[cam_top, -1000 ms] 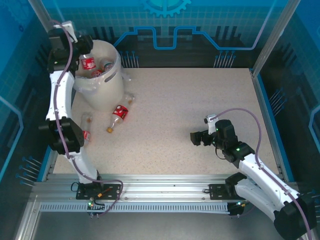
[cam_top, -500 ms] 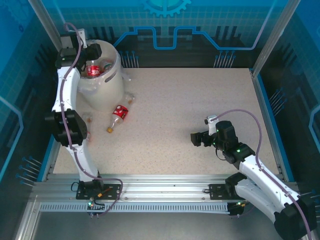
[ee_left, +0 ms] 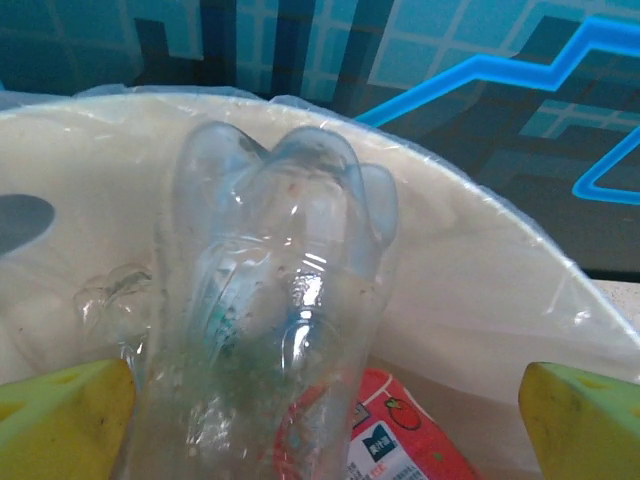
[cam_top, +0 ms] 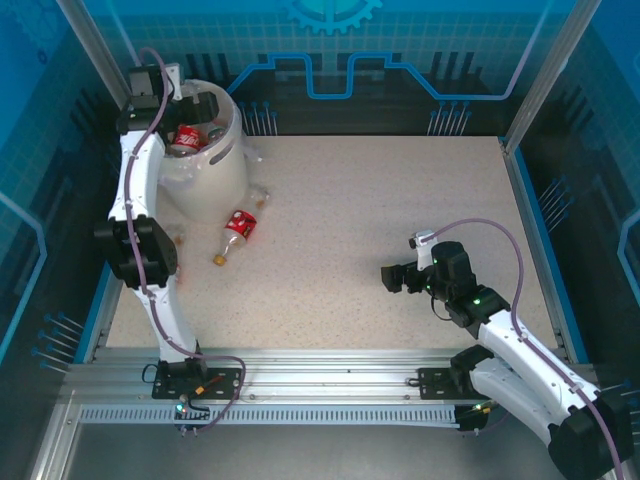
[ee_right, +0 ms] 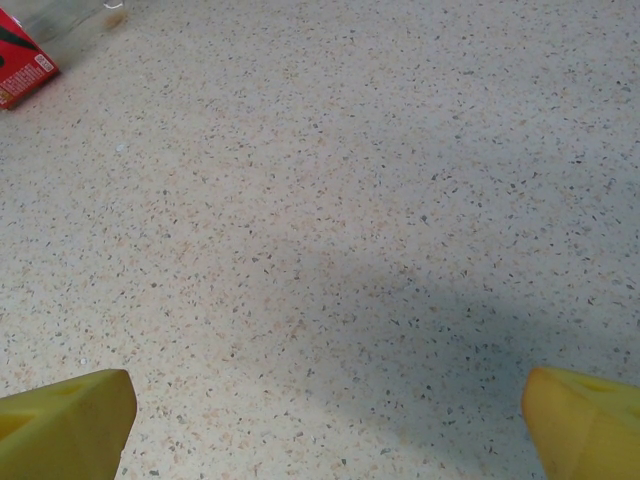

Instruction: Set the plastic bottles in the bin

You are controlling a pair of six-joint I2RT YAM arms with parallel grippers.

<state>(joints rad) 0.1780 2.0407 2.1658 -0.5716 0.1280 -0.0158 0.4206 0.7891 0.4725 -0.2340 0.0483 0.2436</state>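
Over the bin (cam_top: pixel 215 165), the left gripper (cam_top: pixel 193 106) sits with jaws spread wide; the wrist view puts its yellow fingertips (ee_left: pixel 65 415) out at the frame edges with a clear bottle (ee_left: pixel 275 330) base-first between them, not clamped, so it reads as released inside the rim. Under it lies a red-labelled bottle (ee_left: pixel 400 435), also inside the bin. The right gripper (cam_top: pixel 392 277) is spread too, with nothing between its fingers, low over bare table (cam_top: pixel 400 180) and well apart from any bottle. Progress: partly done, not finished. In the bin, from the top view: at least two labelled bottles plus the clear one; whatever is underneath can't be counted. Left on the table: one capped red bottle (cam_top: pixel 237 227) lying near the bin's foot and one half-hidden bottle (cam_top: pixel 177 238) beside the left arm (cam_top: pixel 135 250), so two to go as far as visible. One bin, two grippers, neither holding anything
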